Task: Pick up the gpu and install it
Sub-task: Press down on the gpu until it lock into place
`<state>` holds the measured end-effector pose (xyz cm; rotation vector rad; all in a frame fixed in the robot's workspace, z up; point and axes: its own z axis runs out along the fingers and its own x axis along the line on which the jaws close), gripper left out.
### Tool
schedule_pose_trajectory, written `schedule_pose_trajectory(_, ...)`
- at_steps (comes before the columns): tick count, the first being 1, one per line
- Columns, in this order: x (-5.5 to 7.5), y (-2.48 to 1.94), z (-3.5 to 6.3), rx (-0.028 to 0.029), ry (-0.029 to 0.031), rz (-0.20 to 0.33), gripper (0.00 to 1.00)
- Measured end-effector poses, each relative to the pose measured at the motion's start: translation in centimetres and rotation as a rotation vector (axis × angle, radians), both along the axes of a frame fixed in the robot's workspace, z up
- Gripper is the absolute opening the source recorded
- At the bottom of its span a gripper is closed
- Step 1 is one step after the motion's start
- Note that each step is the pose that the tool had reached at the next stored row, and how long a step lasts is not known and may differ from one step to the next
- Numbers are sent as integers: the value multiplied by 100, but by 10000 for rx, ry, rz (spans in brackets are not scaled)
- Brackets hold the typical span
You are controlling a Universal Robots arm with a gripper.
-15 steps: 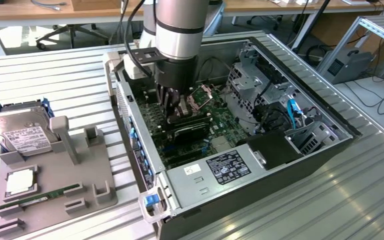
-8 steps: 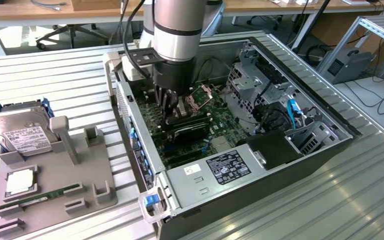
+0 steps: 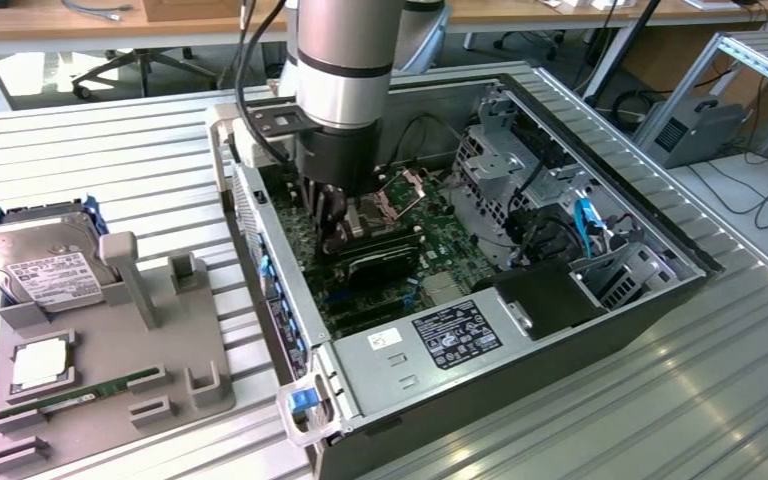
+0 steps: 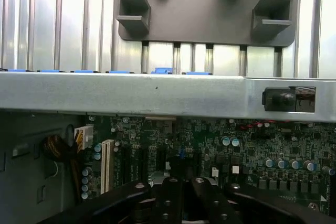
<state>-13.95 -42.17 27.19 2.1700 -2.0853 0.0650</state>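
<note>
A: Hovering low inside the case, gripper with fingers pressed together, tips right at the top edge of the gpu.

B: Clamped on it, or just pushing?

A: Cannot tell which. Closed for sure, and touching or very nearly so. As for the gpu: standing on edge over the motherboard, deep inside the case, near the wall facing the grey holder.

B: Step in hand, then?

A: Looks like the install, at the seating stage; past the pick-up, judging by that position. Calls for a straight, even press downward, in line with the slot, no tilt.

B: Head count?

A: One gpu, one gripper, one case. Outside the case, on the one holder: one hard drive, one RAM stick, one square silver chip.
</note>
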Motion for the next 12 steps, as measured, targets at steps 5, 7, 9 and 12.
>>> schedule_pose_trajectory(5,-14,0,-28,-5,3,4,11)
schedule_pose_trajectory(7,-25,-1,-40,-6,3,8,11)
schedule_pose_trajectory(9,-37,1,-60,5,-6,8,11)
schedule_pose_trajectory(12,-40,0,-63,-22,2,15,11)
